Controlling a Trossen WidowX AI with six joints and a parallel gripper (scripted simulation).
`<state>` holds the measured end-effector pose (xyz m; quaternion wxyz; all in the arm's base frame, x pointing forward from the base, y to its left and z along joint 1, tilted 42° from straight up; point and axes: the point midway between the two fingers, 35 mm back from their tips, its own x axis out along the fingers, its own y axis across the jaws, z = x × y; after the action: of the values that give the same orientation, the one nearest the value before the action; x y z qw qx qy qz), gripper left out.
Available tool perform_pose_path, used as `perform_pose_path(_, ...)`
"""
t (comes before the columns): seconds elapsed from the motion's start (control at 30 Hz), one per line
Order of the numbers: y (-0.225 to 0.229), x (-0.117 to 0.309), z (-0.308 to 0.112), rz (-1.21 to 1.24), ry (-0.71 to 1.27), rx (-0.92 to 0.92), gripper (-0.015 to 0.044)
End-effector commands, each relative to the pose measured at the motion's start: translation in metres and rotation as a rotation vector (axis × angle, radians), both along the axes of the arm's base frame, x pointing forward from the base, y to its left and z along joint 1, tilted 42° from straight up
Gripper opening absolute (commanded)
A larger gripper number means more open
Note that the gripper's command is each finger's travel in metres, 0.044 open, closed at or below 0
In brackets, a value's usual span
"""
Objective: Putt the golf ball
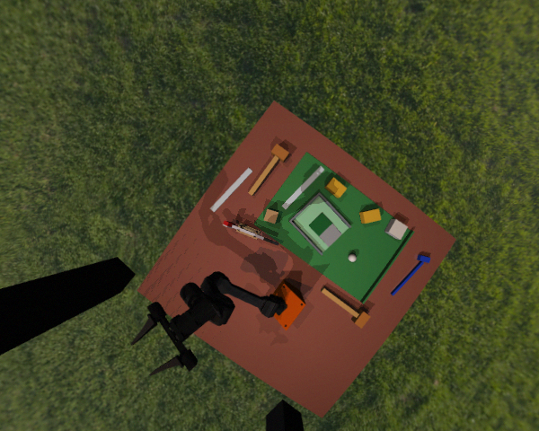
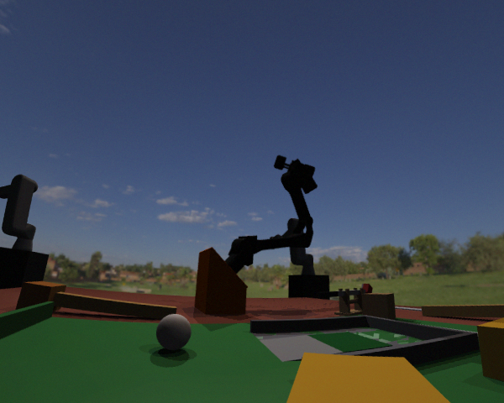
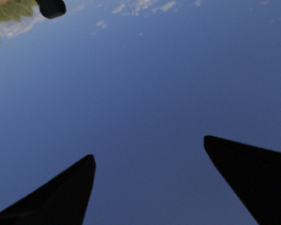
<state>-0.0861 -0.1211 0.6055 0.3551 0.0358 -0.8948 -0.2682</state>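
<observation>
Yellow, with a flat top, a block (image 2: 364, 377) (image 1: 370, 215) stands nearest in the exterior view. Beyond it to the left, a pale golf ball (image 2: 173, 332) (image 1: 352, 257) rests on the green mat (image 2: 91, 359) (image 1: 344, 278), apart from the grey ramp (image 2: 296, 344) (image 1: 328, 234) and the framed raised green (image 2: 349, 341) (image 1: 320, 224). Farther back, right of the orange block (image 2: 219, 281) (image 1: 290, 308), the red end of the putter (image 2: 366, 288) (image 1: 256, 234) shows at a small rack (image 2: 343, 302) (image 1: 242, 227). The dark arm (image 2: 303, 210) (image 1: 244, 295) rises behind, well above the board (image 2: 270, 306) (image 1: 316, 356).

From the top, the putter lies across the rack, left of the raised green, with its red end to the left. The gripper (image 1: 141, 358) (image 3: 149, 150) is at the near left, seen past the board's edge, its fingers spread and well apart from the putter. The ball is right of the ramp and slightly nearer.

At the wrist, the fingertips stand wide apart with only sky between them; neither putter nor ball is within reach of them.
</observation>
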Motion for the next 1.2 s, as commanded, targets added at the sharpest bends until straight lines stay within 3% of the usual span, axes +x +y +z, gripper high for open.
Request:
perform_pose_path(0.0, 0.0, 0.001, 0.0, 0.003, 0.002, 0.001, 0.0426)
perform_pose_path(0.33, -0.034, 0.039, 0.003, 0.074, 0.184, 0.162, 0.044)
perform_pose_path(0.63, -0.096, 0.133, -0.012, 0.09, 0.654, 0.499, 0.044)
perform_pose_path(0.97, -0.106, 0.19, -0.027, 0.187, 0.879, 0.566, 0.044)
perform_pose_path(1.17, -0.112, 0.258, -0.059, 0.226, 1.197, 0.63, 0.044)
